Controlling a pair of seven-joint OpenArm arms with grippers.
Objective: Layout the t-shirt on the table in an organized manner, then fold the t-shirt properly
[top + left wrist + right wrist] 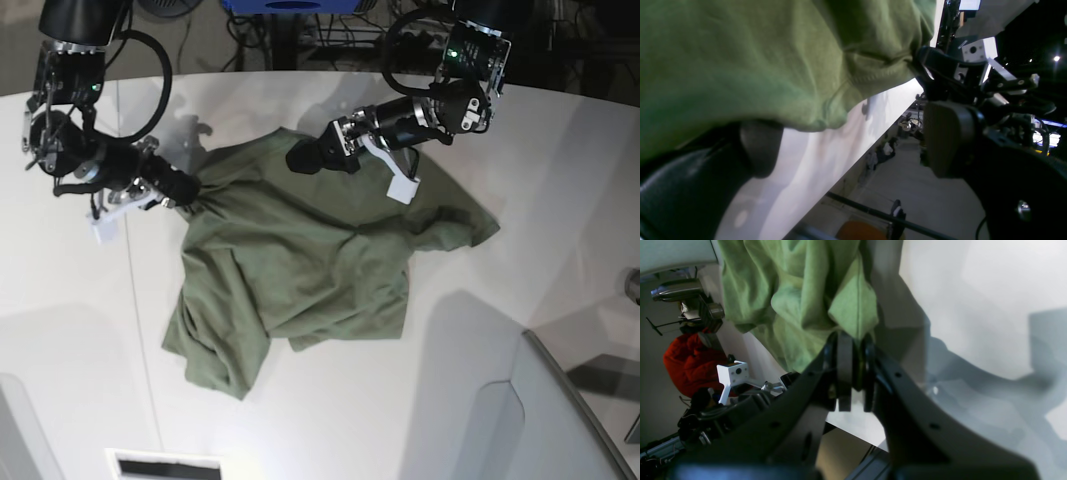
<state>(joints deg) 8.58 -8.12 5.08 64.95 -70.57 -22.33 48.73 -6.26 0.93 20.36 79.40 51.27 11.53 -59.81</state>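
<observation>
Lying crumpled mid-way on the large white tabletop (pixel 560 180), the olive-green cotton t-shirt (pixel 300 270) is pinched at one edge by the closed right gripper (pixel 853 373); the left gripper (pixel 300 158) is spread wide over its far edge, holding nothing. The cloth is best drawn outward evenly, so the creases are flattened.

Shirt (pixel 300 260): olive green, crumpled, not flat, mid-table (pixel 500 330). Upper-left edge bunched and lifted slightly, pinched there. Lower-left corner folded over itself in a lump. One sleeve sticks out right, wrinkled. Table white, smooth, thin dark seam down the left part.
</observation>
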